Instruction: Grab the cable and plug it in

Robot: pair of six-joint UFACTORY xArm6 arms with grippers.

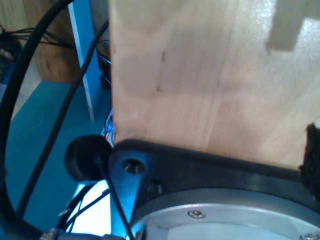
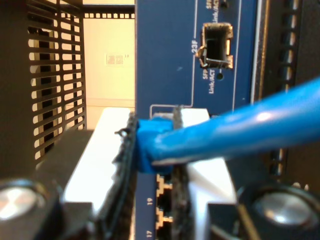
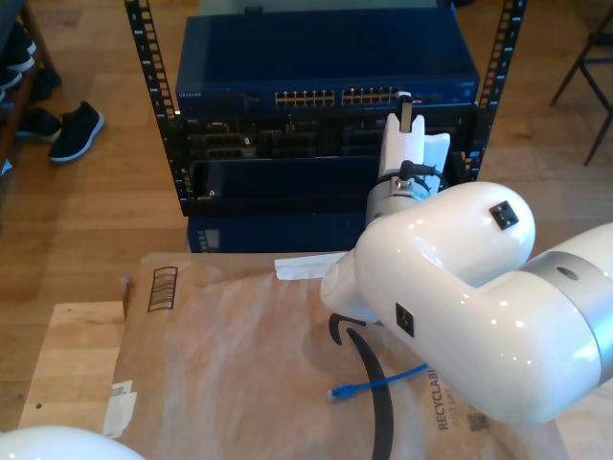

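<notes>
My second end effector [image 2: 152, 150] is clamped on the cable [image 2: 235, 132]: its two dark-padded fingers [image 2: 125, 150] squeeze the blue plug end between them, and the thin bright blue cord runs back from the grip toward the camera. Straight ahead of the held plug stands the blue switch panel [image 2: 165, 60], very near; just beyond the fingertips sits a row of small ports [image 2: 162, 200] numbered 17 and 19 (whether the plug touches the panel I cannot tell). Farther ahead of the grip is an open square slot [image 2: 216, 46] with "Link/ACT" printed by it. To one side of the end effector a black perforated rack wall [image 2: 55, 75] rises.

In the exterior view, the white arm [image 3: 450, 287] reaches from the paper-covered surface [image 3: 230, 364] toward the blue switch [image 3: 326, 67] in the rack, with the second end effector [image 3: 406, 115] up at the port row. Beside that arm, the cable's other end [image 3: 369, 385] lies loose on the brown paper.

My first wrist view looks onto a pale wooden board [image 1: 210, 75] with a black cable [image 1: 20, 100] beside it; I cannot tell whether my first end effector is apart or together.
</notes>
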